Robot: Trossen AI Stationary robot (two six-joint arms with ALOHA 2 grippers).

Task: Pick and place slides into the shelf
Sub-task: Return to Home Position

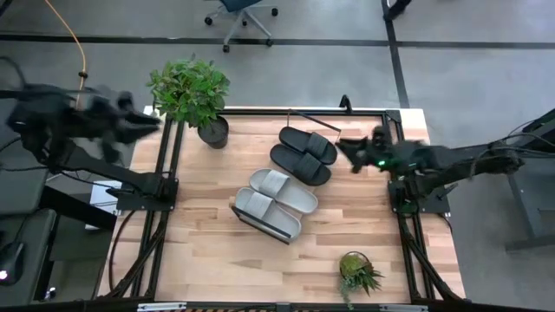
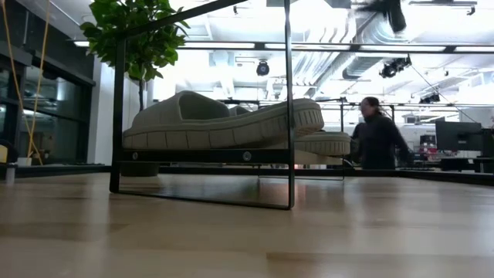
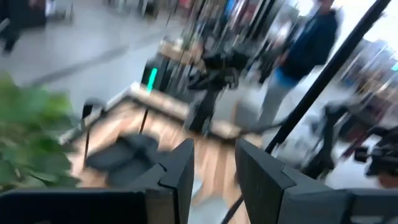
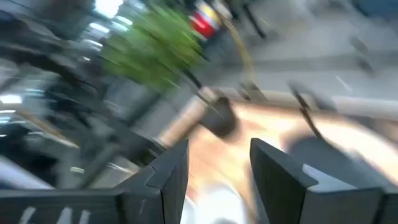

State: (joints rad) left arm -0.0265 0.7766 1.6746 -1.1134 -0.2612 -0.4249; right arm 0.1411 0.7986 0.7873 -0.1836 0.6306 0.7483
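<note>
Two black slides (image 1: 303,154) and two pale grey slides (image 1: 273,201) lie side by side, soles down, in a slanting row at mid table. In the low view the grey slides (image 2: 224,123) rest on the shelf (image 2: 201,156), inside its thin dark wire frame (image 2: 287,116). In the high view the shelf's dark edge (image 1: 260,223) shows under the nearest grey slide. My left gripper (image 1: 143,121) (image 3: 214,155) hangs open beyond the table's far left corner. My right gripper (image 1: 347,152) (image 4: 219,155) is open in the air, right of the black slides. Both hold nothing.
A large potted plant (image 1: 192,95) stands at the far left of the table and a small plant (image 1: 357,273) at the near right. Dark frame rails (image 1: 165,199) run along both table sides. A person (image 2: 377,139) stands in the room behind.
</note>
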